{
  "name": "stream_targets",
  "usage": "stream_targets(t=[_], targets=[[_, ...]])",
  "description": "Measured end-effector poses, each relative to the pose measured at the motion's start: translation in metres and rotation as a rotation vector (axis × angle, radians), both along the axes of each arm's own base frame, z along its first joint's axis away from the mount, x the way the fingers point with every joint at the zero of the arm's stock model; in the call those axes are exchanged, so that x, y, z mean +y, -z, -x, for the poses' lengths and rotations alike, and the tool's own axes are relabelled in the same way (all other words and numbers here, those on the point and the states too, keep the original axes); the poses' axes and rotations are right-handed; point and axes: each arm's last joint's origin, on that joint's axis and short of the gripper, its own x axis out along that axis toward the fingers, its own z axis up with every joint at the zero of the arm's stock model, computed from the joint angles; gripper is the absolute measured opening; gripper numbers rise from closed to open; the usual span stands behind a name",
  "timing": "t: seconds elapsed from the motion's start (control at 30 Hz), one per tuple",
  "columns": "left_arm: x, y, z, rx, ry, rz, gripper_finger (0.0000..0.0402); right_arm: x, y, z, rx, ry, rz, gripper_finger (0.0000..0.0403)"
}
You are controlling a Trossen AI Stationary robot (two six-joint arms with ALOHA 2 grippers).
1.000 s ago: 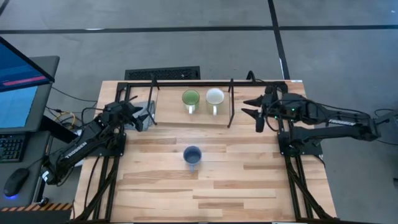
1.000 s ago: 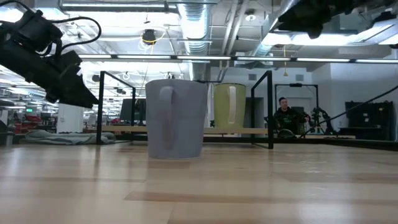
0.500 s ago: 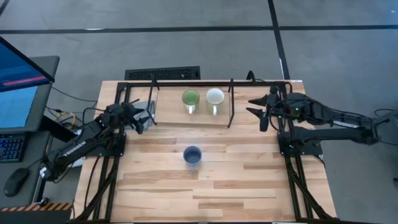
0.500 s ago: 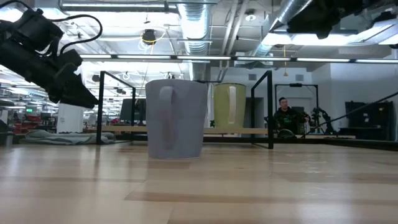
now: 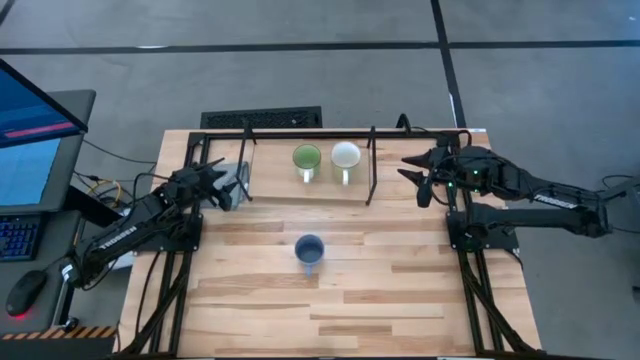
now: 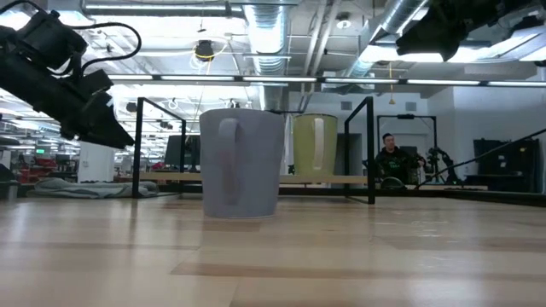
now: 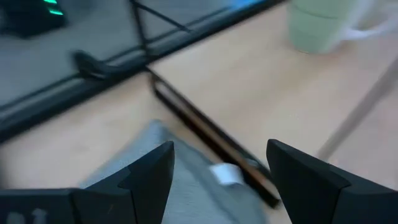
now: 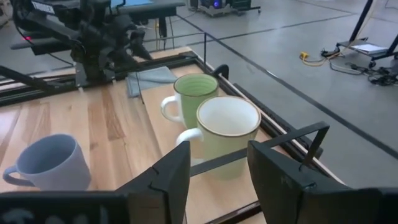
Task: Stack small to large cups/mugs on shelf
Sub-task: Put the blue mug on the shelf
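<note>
sitting alone mid-table, blue-grey mug (image 5: pixel 309 251) | lying near-left of empty, parted right gripper (image 5: pixel 417 172) | left gripper (image 5: pixel 222 185) hanging open, roughly as near

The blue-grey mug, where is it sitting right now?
In the high view the blue-grey mug stands alone on the bare tabletop near its middle, apart from the shelf that holds the green mug and white mug.

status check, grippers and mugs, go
Left gripper open, empty, by shelf. Right gripper open, empty. Green mug, white mug on shelf; blue mug on table. Path clear.
</note>
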Motion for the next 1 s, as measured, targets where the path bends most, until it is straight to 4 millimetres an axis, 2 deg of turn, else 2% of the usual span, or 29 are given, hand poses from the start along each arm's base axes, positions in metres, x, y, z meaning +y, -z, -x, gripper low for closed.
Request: stream_targets(t=[0.17, 0.47, 0.73, 1.0], targets=[[0.002, -0.02, 0.007, 0.037, -0.174, -0.094, 0.0248, 0.0, 0.0, 0.0, -0.003, 0.002, -0.007, 0.0183], [-0.004, -0.056, 0.003, -0.12, 0.056, -0.124, 0.0248, 0.0, 0.0, 0.0, 0.001, 0.0, -0.009, 0.0181], [-0.012, -0.088, 0.012, -0.12, 0.026, -0.196, 0.0248, 0.001, 0.004, 0.001, 0.044, -0.001, -0.02, 0.0181], [-0.023, -0.092, 0.004, -0.203, 0.41, -0.133, 0.0248, 0.001, 0.005, 0.002, 0.064, -0.015, 0.012, 0.0183]])
